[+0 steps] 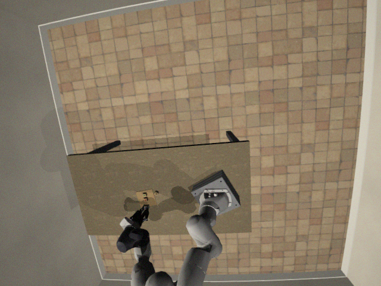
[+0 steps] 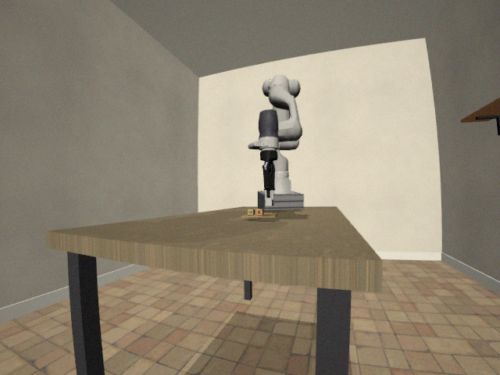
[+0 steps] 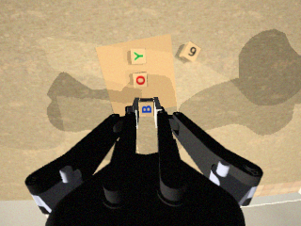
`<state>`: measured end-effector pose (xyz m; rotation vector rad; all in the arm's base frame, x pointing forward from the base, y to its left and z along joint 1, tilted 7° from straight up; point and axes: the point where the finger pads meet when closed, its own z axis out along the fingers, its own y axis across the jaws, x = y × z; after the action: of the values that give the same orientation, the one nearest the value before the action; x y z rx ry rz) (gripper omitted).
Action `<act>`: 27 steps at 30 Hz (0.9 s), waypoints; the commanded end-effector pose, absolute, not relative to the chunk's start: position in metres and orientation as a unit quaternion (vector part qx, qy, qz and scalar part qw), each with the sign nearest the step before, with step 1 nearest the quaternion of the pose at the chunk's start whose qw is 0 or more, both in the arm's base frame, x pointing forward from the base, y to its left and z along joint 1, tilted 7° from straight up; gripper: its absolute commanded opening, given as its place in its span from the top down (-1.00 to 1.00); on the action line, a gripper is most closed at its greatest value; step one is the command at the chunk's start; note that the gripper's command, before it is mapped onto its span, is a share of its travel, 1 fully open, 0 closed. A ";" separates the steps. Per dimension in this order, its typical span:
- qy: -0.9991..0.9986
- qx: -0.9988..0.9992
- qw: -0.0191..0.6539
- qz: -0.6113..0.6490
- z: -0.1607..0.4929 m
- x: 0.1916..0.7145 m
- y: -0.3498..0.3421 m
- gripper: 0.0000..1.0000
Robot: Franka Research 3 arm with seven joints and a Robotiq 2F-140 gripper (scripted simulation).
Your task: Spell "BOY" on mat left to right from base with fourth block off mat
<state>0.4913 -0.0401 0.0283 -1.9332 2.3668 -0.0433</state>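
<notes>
In the wrist view my gripper (image 3: 146, 104) is shut on the wooden block with a blue B (image 3: 146, 109) and holds it above the near end of the tan mat. On the mat lie the block with a red O (image 3: 139, 79) and, beyond it, the block with a green Y (image 3: 136, 56). The block marked 9 (image 3: 189, 51) lies on the table just off the mat's far right corner. In the top view my gripper (image 1: 143, 211) hangs over the mat's (image 1: 147, 196) near edge. In the exterior view the gripper (image 2: 269, 197) is a little above the mat (image 2: 258, 216).
The robot base (image 1: 216, 192) stands on the table to the right of the mat. The table's near edge (image 3: 263, 198) shows at the bottom of the wrist view. A wooden shelf (image 2: 482, 115) sticks out at the right in the exterior view.
</notes>
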 end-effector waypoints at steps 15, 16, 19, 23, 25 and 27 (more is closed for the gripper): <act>0.762 -0.645 0.053 -0.024 -0.006 0.504 -0.042 0.74; 0.762 -0.645 0.053 -0.024 -0.006 0.504 -0.042 0.74; 0.762 -0.645 0.053 -0.024 -0.006 0.504 -0.042 0.74; 0.762 -0.645 0.053 -0.024 -0.006 0.504 -0.042 0.74; 0.762 -0.645 0.053 -0.024 -0.006 0.504 -0.042 0.74; 0.762 -0.645 0.053 -0.024 -0.006 0.504 -0.042 0.74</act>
<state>0.5021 -0.0407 -0.0065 -1.9560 2.3251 -0.0678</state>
